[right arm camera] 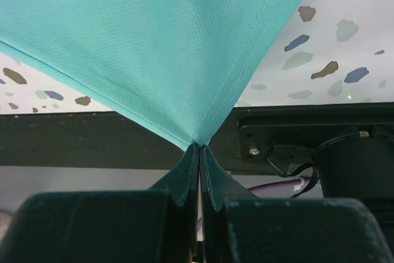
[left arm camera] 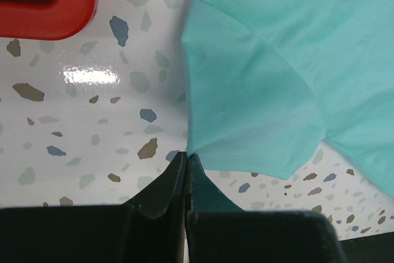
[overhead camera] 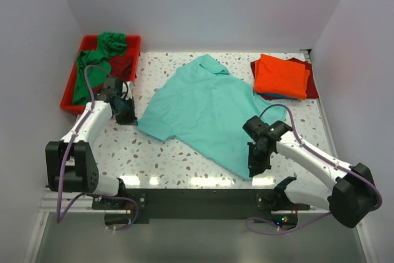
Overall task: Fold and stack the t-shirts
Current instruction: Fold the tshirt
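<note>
A light teal t-shirt [overhead camera: 206,112] lies spread across the middle of the speckled table. My left gripper [overhead camera: 126,116] is shut on the edge of its left sleeve [left arm camera: 246,115]; the jaws meet at the cloth's corner [left arm camera: 186,154]. My right gripper [overhead camera: 255,167] is shut on the shirt's near bottom corner [right arm camera: 198,145] and lifts it, so the cloth [right arm camera: 154,47] hangs taut from the jaws. An orange t-shirt [overhead camera: 281,75] lies folded on top of a dark red one [overhead camera: 312,87] at the back right. A green t-shirt [overhead camera: 98,56] and a dark red one [overhead camera: 120,66] lie crumpled in the tray.
A red plastic tray [overhead camera: 69,93] stands at the back left, and its corner shows in the left wrist view [left arm camera: 55,4]. White walls close in the table on three sides. The black mounting rail [overhead camera: 197,198] runs along the near edge.
</note>
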Tool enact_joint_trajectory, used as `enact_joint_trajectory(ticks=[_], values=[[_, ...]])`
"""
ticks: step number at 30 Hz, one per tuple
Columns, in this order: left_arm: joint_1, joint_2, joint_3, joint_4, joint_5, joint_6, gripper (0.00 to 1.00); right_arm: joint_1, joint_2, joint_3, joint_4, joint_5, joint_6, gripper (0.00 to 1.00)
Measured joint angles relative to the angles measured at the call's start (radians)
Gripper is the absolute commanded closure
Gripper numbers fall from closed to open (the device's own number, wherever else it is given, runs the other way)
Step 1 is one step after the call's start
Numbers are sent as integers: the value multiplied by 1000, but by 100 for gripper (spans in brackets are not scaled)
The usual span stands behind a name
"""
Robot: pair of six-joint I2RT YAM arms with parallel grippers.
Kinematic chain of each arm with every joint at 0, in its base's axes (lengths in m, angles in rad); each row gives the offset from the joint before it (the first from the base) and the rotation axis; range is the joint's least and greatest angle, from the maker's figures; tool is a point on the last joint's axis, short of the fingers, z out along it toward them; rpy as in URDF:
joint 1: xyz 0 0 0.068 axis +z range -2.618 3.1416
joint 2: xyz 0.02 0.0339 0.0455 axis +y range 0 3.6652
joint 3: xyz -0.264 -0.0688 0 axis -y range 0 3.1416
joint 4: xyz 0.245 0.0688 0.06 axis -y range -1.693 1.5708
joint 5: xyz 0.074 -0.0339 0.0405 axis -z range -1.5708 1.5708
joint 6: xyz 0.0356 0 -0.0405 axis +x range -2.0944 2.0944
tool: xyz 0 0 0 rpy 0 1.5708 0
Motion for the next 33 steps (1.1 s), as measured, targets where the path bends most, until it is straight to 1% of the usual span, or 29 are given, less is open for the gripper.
enact_joint_trajectory(ticks=[7, 11, 14, 17, 23, 25, 33], values=[[-1, -4, 87, -22, 8, -17, 100, 4, -4, 64, -66, 41, 54, 100], [-35, 17, 148, -10, 19, -36, 100, 3, -4, 90, -100, 87, 79, 100], [-74, 73, 201, 11, 43, -56, 100, -10, 3, 106, -114, 114, 83, 100], [-90, 130, 241, 30, 63, -72, 100, -46, 19, 114, -121, 139, 80, 100], [-121, 268, 364, 53, 96, -81, 100, -176, 46, 131, -120, 163, 38, 100], [-137, 317, 415, 61, 107, -81, 100, -203, 68, 153, -119, 168, 21, 100], [-171, 489, 652, 69, 142, -82, 100, -249, 185, 240, -99, 203, -31, 100]])
